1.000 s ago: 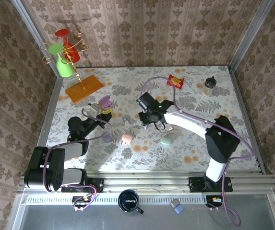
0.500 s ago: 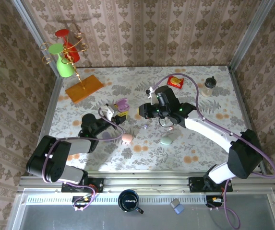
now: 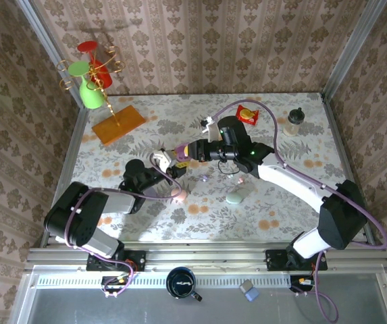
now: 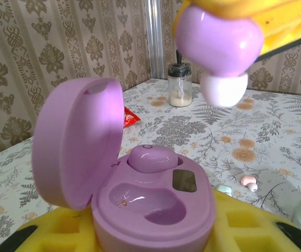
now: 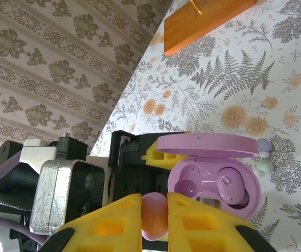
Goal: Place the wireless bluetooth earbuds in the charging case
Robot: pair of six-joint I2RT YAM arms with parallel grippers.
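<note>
Now the two arms have converged. Top external view: the left end effector (image 3: pixel 173 162), closed on the open lilac charging case (image 3: pixel 181 154), has carried it from left of centre to the middle of the worktop (image 3: pixel 281 223). The right end effector (image 3: pixel 194 152) has risen off the surface to meet it, and the two are almost touching. Left wrist view: the case sits between my yellow pads with its lid (image 4: pixel 76 142) tipped back to the left. A seated earbud (image 4: pixel 149 156) fills the far well, the near well (image 4: pixel 147 205) is empty, and the held earbud (image 4: pixel 218 44) hangs above and to the right, clamped by the right pads. Two loose buds (image 4: pixel 247 181) lie on the worktop beyond. Right wrist view: the held earbud (image 5: pixel 154 214) sits near the case's rim, not yet over the free well. I judge transport finished; alignment and lowering remain.
</note>
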